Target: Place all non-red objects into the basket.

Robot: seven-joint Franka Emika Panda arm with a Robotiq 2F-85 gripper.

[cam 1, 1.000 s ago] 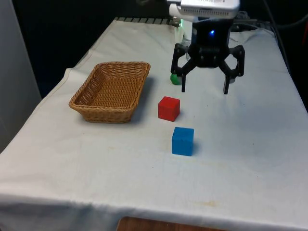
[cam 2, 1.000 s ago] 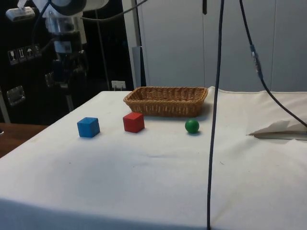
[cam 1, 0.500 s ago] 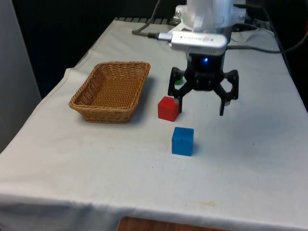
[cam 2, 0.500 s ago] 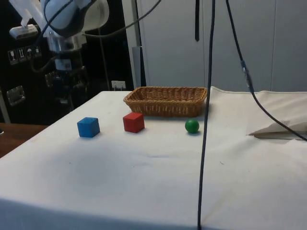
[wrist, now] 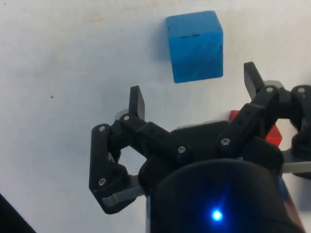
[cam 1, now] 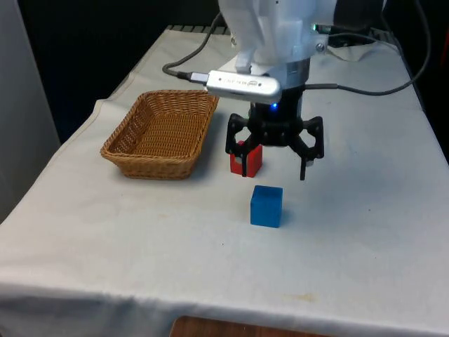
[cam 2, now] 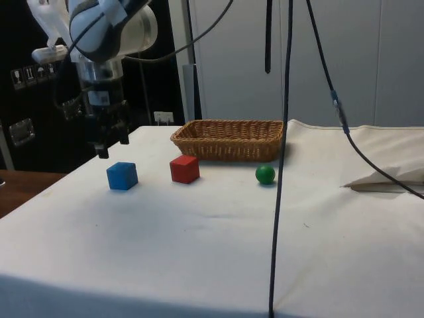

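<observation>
No readable writing was seen on any item. The wicker basket [cam 1: 161,133] lay well off to the gripper's side, at the front view's left. The gripper [cam 1: 273,170] was held wide open and empty, above the cloth. The blue cube [cam 1: 266,206] sat just ahead of the fingertips, untouched. The red cube [cam 1: 246,158] was partly hidden behind one finger. The green ball [cam 2: 265,174] lay beyond it.

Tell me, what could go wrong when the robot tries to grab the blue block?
The open gripper hangs above the table, roughly over the blue block. If it drops now, a finger might bump the red block or knock the blue one away. The green ball is round and could roll off when its turn comes. The basket is off to the side, so a loose grip might drop a block.
</observation>
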